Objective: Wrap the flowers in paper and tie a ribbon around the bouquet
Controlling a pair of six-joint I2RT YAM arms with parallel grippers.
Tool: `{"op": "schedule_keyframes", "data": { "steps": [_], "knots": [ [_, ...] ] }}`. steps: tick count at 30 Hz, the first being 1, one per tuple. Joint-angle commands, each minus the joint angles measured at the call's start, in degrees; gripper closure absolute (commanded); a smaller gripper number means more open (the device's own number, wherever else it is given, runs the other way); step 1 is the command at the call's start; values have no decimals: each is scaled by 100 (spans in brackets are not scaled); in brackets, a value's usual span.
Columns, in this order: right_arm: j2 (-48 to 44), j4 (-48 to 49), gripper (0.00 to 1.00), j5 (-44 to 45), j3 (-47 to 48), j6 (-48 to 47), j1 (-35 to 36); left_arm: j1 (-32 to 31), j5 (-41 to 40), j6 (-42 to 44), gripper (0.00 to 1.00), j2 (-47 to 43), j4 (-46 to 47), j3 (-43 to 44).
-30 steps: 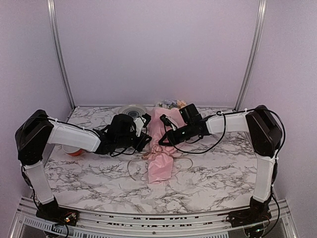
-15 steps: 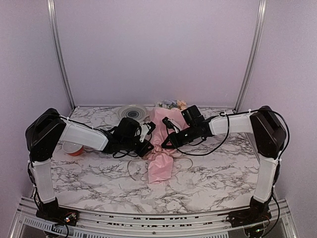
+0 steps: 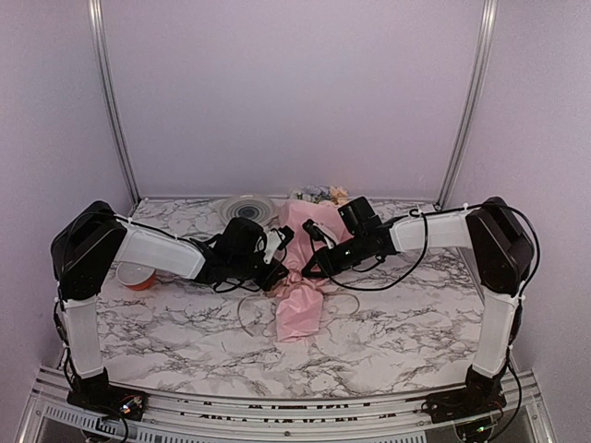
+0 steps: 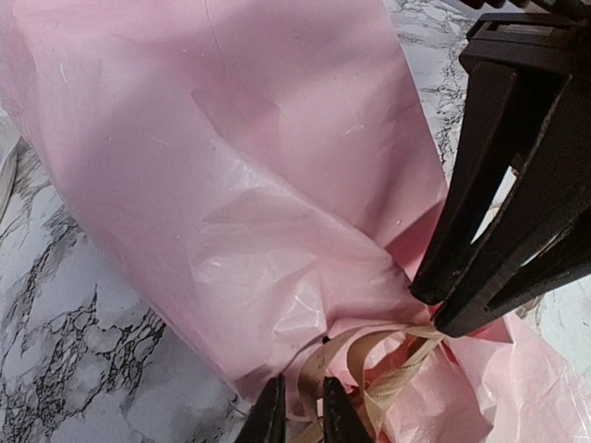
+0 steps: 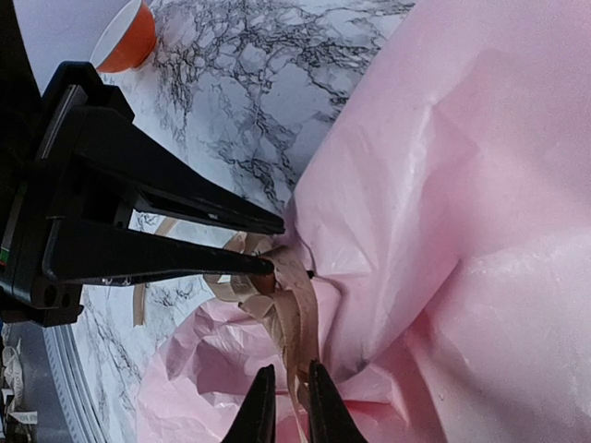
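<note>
Both claws meet at the waist of the bouquet (image 3: 301,309), centre of the top view. Bottom of each wrist view, left claw (image 4: 302,420) and right claw (image 5: 288,411) are around the ribbon (image 5: 286,312), jaws almost together.

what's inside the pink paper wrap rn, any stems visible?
Only the tops of the flowers show, poking out at the far wide end of the paper. Their stems can't be seen because the wrap covers them. The ribbon sits outside, at the pinched waist.

Bouquet (image 3: 301,306) on table (image 3: 185,343), ribbon (image 5: 291,318) around its middle
</note>
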Motion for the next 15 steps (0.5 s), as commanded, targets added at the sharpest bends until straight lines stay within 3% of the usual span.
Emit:
{"op": "schedule_keyframes", "data": {
  "steps": [1,4,15],
  "knots": [
    [-23,-60,86,-54,-13,-100,45,18,-114,77,91,149,-23,167],
    [-3,-98,87,-42,-19,-133,70,19,-47,79,100,160,-20,150],
    [-194,-170,88,70,-207,-359,151,19,85,-20,100,-131,114,-78]
  ]
}}
